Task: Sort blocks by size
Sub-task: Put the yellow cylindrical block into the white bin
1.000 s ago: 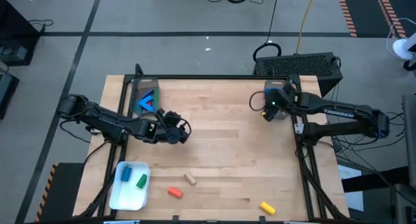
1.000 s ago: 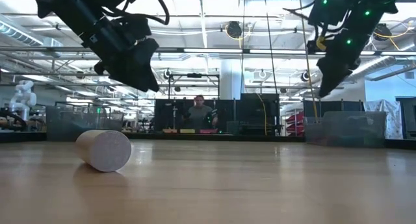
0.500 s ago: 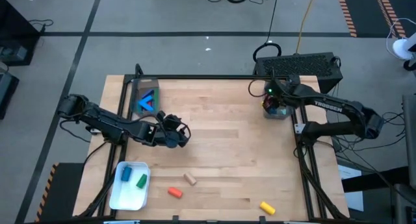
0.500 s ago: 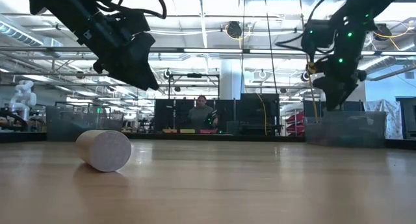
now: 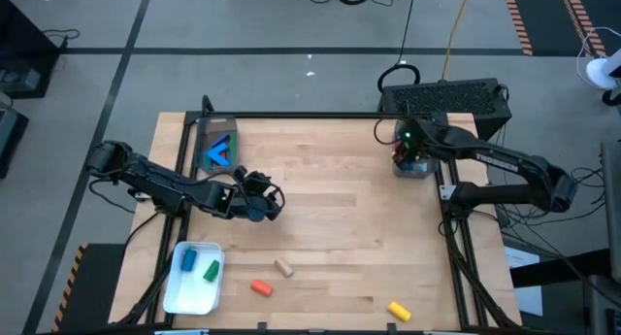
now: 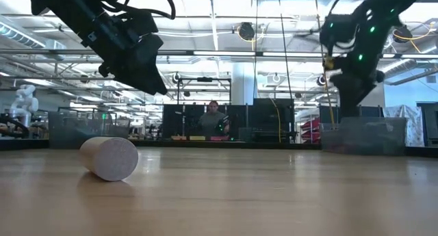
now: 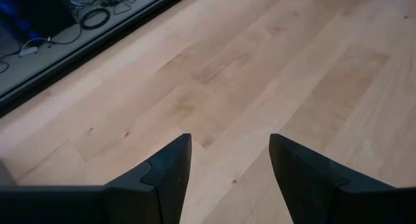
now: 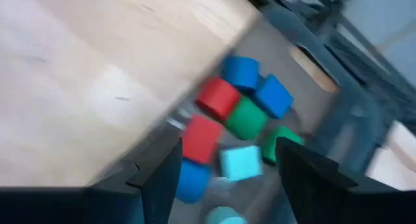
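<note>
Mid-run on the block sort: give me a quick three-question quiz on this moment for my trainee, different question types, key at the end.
1. True or false: the left end effector holds a block.
2. Multiple choice: the right end effector is over A) the white tray, B) the clear bin at the table's far right, C) the yellow block.
3. Fill in: loose on the table's near side lie an orange block, a yellow block and a ____ cylinder.

Key: 1 false, its open fingers show only bare wood between them. 2 B. 3 tan.
</note>
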